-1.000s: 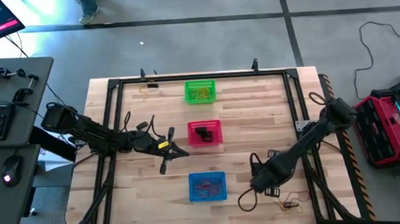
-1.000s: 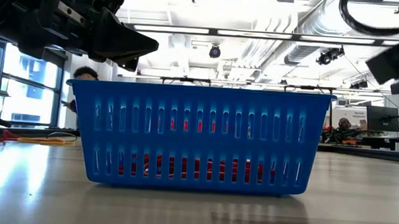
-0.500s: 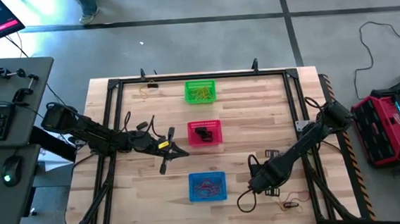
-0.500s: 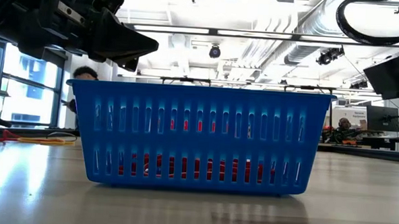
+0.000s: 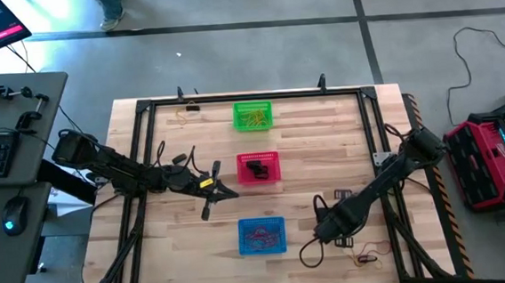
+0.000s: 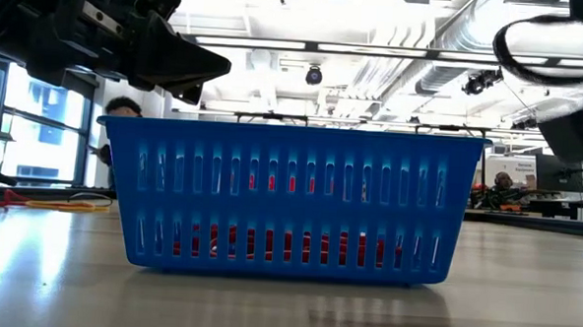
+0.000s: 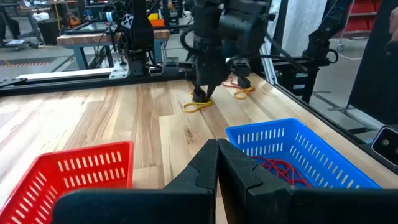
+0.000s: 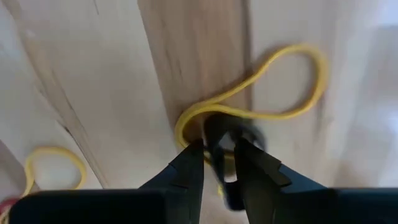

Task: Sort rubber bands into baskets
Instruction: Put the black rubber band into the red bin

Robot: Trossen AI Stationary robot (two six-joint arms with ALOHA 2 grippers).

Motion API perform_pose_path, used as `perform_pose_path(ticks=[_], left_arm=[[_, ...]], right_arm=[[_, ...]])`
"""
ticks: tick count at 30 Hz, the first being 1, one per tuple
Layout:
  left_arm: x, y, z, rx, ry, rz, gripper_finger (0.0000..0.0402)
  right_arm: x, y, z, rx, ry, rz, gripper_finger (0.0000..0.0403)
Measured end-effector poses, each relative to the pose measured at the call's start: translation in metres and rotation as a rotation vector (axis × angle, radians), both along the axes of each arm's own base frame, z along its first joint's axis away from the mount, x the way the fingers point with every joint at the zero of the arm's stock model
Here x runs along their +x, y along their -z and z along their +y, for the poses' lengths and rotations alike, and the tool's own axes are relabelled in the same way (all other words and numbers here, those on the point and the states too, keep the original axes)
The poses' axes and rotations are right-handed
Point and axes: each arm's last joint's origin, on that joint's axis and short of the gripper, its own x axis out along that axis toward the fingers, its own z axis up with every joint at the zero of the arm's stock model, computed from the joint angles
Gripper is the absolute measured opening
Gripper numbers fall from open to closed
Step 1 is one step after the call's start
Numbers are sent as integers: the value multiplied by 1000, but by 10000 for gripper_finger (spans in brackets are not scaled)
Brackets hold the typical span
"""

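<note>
Yellow rubber band [image 8: 261, 93] pinched by right claw [image 8: 217, 163] in wrist view, left claw [image 7: 217, 165] closed, empty.

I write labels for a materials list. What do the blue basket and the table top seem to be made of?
The blue basket looks like moulded plastic: uniform colour, thin slotted walls, slight gloss. The table top looks like pale wood planks: visible grain and long seams, with a smooth, probably sealed finish.

Right pincer [image 8: 219, 163] pinches a yellow rubber band [image 8: 261, 93] on the table [image 8: 93, 93].
</note>
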Motion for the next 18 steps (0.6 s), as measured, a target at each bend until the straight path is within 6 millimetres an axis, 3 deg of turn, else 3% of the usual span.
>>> perform_pose_path(ticks=[5, 9, 13, 18], left_arm=[[0, 0, 0, 0, 1, 1, 0], [0, 0, 0, -1, 1, -3, 0], [0, 0, 0, -3, 1, -4, 0], [0, -1, 0, -4, 1, -5, 0]], right_arm=[[-3, 4, -2, 17, 9, 19, 71], [-1, 1, 0, 25, 2, 13, 40], [3, -5, 3, 30, 1, 7, 5], [8, -18, 7, 20, 4, 3, 5]])
